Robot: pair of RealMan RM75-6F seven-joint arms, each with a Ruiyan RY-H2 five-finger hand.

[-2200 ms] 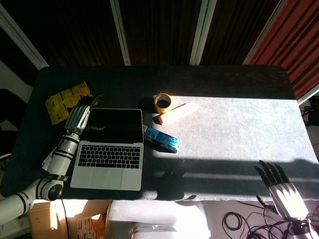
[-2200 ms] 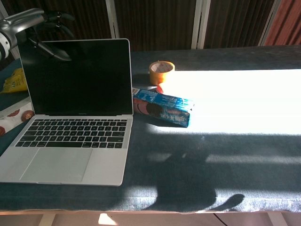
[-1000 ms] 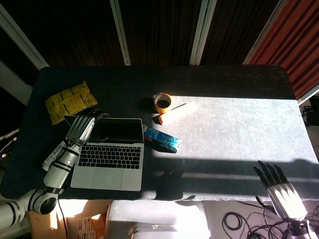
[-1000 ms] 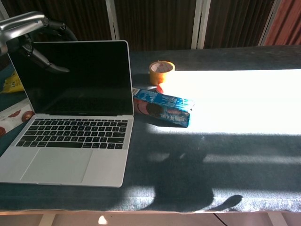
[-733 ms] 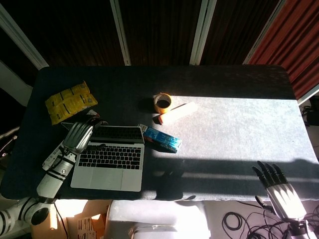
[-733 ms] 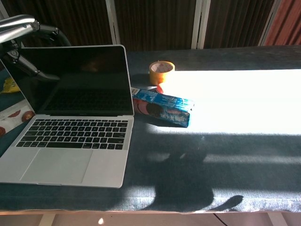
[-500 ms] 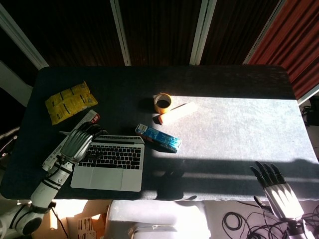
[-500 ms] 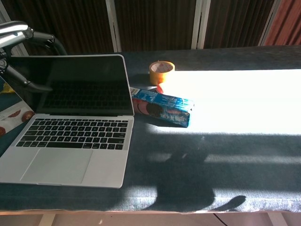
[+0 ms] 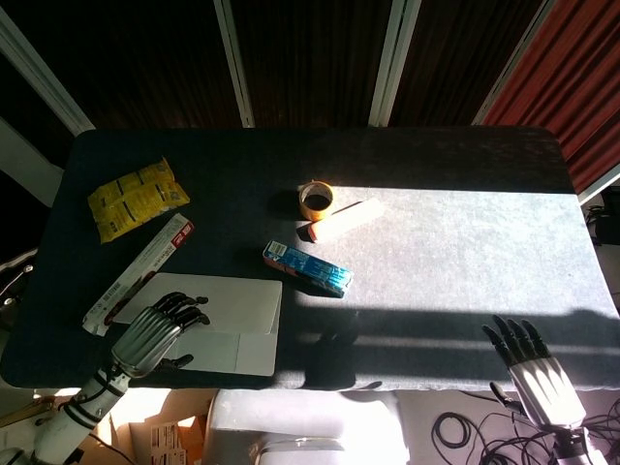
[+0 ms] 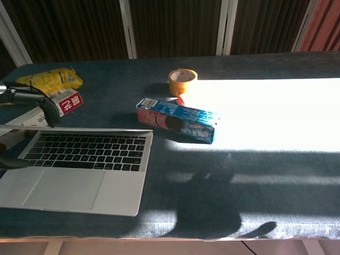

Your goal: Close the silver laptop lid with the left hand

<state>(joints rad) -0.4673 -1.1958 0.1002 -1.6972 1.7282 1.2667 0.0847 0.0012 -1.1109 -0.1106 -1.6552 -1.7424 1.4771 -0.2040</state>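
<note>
The silver laptop [image 9: 237, 310] lies at the table's front left. In the head view its lid is partway down and its silver back hides the keyboard. In the chest view the lid is seen about edge-on, and the keyboard and trackpad [image 10: 69, 186] still show under it. My left hand [image 9: 160, 329] rests on the left part of the lid's back with its fingers spread; its dark fingers [image 10: 33, 103] show at the chest view's left edge. My right hand [image 9: 533, 373] hangs open off the table's front right edge, holding nothing.
A blue box [image 9: 307, 269] lies just right of the laptop's back corner. Behind it are a yellow tape roll [image 9: 315, 200] and a pale tube [image 9: 346, 220]. A long red-and-white box [image 9: 140, 271] and a yellow snack pack [image 9: 136, 199] lie to the left.
My left hand has pulled the lid forward and down, from upright to about half closed, slanting well above the keyboard. The long box behind it has come into view. My right hand has barely moved.
</note>
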